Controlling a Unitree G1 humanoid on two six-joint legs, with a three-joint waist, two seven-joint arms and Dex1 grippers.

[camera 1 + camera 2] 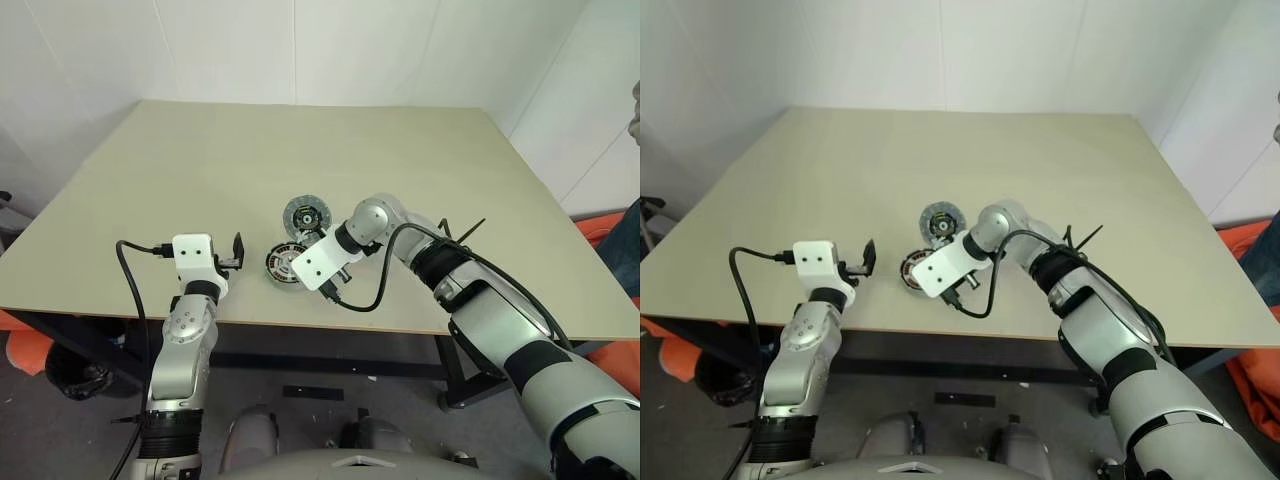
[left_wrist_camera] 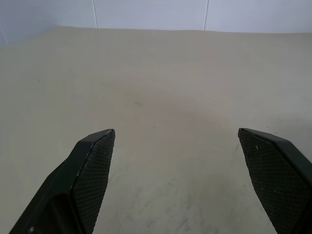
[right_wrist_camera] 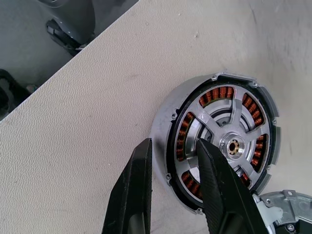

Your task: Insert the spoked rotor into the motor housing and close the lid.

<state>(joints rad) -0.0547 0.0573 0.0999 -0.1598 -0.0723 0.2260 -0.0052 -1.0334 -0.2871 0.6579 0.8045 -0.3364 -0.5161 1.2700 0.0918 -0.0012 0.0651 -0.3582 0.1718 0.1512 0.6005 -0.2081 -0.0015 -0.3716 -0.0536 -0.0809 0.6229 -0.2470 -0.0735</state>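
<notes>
With your right gripper (image 3: 173,187) narrowed astride the motor housing (image 3: 217,141) rim, squeeze squarely so it won't slip.

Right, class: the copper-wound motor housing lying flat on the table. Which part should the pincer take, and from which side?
Probably its outer rim, from above. The motor housing lies flat on the table, so nothing slips underneath. Put one finger outside the rim and one into a gap between the silvery spokes, on the side away from the lid.
</notes>
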